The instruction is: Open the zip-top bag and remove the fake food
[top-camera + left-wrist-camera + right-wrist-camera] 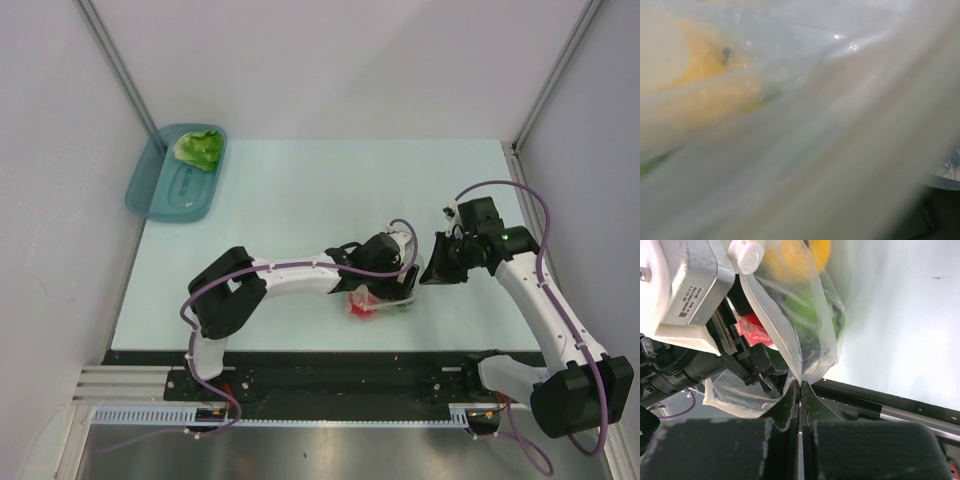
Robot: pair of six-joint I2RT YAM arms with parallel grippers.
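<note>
The zip-top bag (390,298) lies near the table's front, between both arms. My right gripper (801,385) is shut on an edge of the bag (790,325) and holds it up. Inside the clear plastic sit fake food pieces: a yellow-orange fruit (795,255), a green piece (807,310) and a red piece (752,331). My left gripper (392,278) reaches into the bag's mouth, one black finger (762,362) inside it. The left wrist view is filled with blurred plastic (840,150), with the yellow fruit (705,75) behind it; its own fingers are hidden there. A green lettuce leaf (200,148) lies in the tray.
A teal plastic tray (160,200) stands at the table's far left corner. White walls close in the table on three sides. The black front rail (350,365) runs just in front of the bag, near the arm bases.
</note>
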